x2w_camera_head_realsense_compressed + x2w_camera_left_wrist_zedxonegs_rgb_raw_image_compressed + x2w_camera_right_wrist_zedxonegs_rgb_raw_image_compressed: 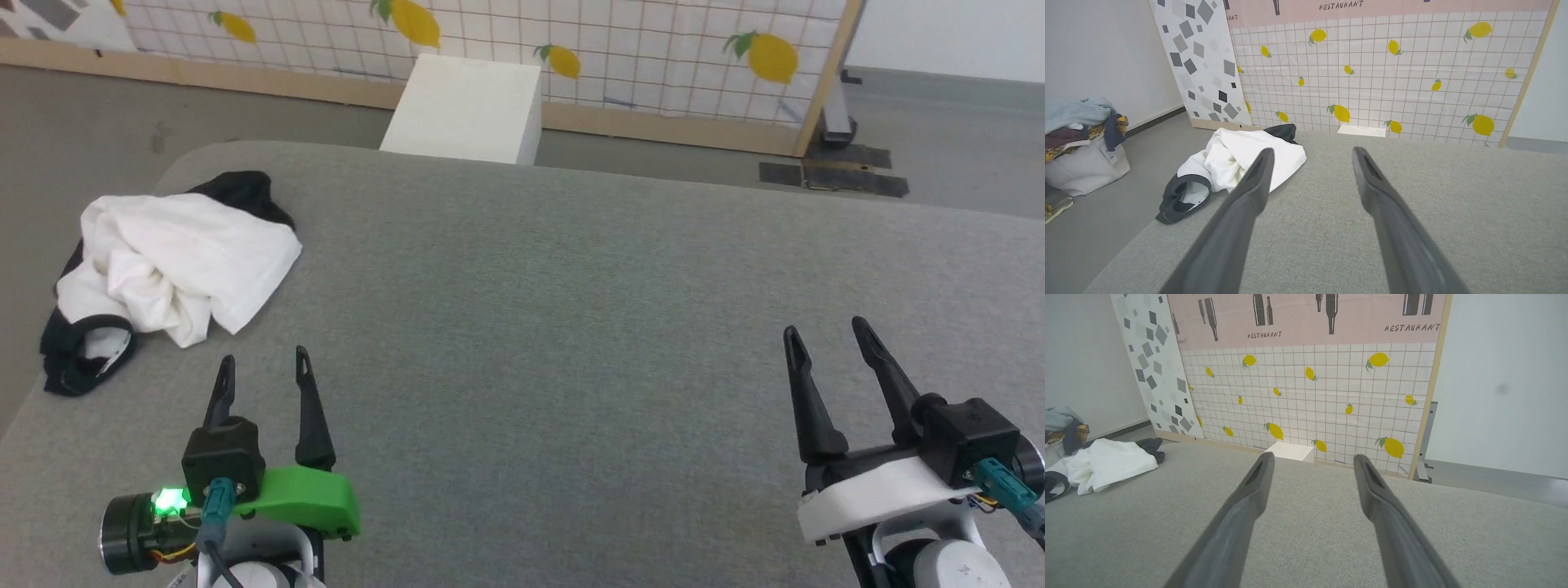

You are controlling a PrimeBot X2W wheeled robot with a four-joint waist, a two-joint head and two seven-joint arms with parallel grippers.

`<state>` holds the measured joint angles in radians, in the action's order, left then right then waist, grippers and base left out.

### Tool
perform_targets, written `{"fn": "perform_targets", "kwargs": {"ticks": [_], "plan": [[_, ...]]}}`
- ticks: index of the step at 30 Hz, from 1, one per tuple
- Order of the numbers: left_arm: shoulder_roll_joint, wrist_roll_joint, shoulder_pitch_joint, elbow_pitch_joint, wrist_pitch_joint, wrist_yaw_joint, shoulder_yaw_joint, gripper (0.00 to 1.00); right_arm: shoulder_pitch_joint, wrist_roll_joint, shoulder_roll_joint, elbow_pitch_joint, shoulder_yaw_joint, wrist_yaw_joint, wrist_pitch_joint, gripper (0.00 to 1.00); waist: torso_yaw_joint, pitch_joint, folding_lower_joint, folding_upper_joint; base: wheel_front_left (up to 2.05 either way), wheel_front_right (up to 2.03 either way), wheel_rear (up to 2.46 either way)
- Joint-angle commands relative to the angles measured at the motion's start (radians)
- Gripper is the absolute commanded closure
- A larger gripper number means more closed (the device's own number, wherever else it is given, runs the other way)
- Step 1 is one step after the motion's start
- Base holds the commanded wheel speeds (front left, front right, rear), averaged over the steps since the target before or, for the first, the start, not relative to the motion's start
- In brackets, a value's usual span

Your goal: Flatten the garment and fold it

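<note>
The crumpled white cloth garment with black sleeves (pixel 175 261) lies bunched at the left edge of the grey fabric surface (pixel 571 327), a black part drooping over that edge; the lemon-printed tiled panel (pixel 653 49) behind reads "RESTAURANT" (pixel 1412 328); a pale bag heaped with clothes (pixel 1084 163) stands on the floor; the left gripper (pixel 264 356) hovers near the garment, jaws apart, empty; a white box (pixel 469 106) stands beyond the far edge; the right gripper (pixel 825 327), likewise spread and empty, is well apart.
</note>
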<state>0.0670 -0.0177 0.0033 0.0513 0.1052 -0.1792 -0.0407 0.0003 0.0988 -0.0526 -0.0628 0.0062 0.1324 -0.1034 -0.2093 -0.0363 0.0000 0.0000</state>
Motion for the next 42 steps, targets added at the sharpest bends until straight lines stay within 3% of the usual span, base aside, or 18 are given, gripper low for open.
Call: {"fn": "perform_targets", "kwargs": {"ticks": [1,17,24,29,38,41,42], "plan": [[0.002,0.000,-0.017,0.006,0.010,-0.014,0.003,0.00,0.009,0.013,0.001,-0.011,0.002,-0.001,-0.011,0.00,-0.029,-0.006,0.0000,0.0000,0.00,0.00,0.00],[-0.006,-0.010,-0.023,-0.004,0.043,-0.056,0.039,0.00,0.012,0.036,0.001,-0.028,0.017,-0.001,-0.045,0.00,-0.156,-0.023,0.0000,0.0000,0.00,0.00,0.00],[-0.002,-0.032,-0.075,-0.018,0.058,-0.048,0.106,0.00,0.008,0.035,0.001,-0.043,0.020,-0.001,-0.059,0.00,-0.182,-0.055,0.0000,0.0000,0.00,0.00,0.00],[0.023,-0.055,-0.190,-0.077,0.068,-0.026,0.173,0.00,-0.009,0.016,-0.003,-0.057,0.023,-0.001,-0.069,0.00,-0.192,-0.115,0.0000,0.0000,0.00,0.00,0.00],[0.167,-0.118,-0.490,-0.332,0.086,0.055,0.266,0.00,-0.081,0.011,-0.054,-0.089,0.031,-0.001,-0.087,0.00,-0.167,-0.281,0.0000,0.0000,0.00,0.00,0.00],[0.212,-0.167,-0.605,-0.439,0.062,0.094,0.286,0.00,-0.111,0.011,-0.074,-0.103,0.026,-0.001,-0.094,0.00,-0.158,-0.340,0.0000,0.0000,0.00,0.00,0.00],[0.227,-0.216,-0.688,-0.508,0.031,0.129,0.300,0.00,-0.127,0.011,-0.086,-0.116,0.022,-0.001,-0.098,0.00,-0.155,-0.378,0.0000,0.0000,0.00,0.00,0.00]]}}
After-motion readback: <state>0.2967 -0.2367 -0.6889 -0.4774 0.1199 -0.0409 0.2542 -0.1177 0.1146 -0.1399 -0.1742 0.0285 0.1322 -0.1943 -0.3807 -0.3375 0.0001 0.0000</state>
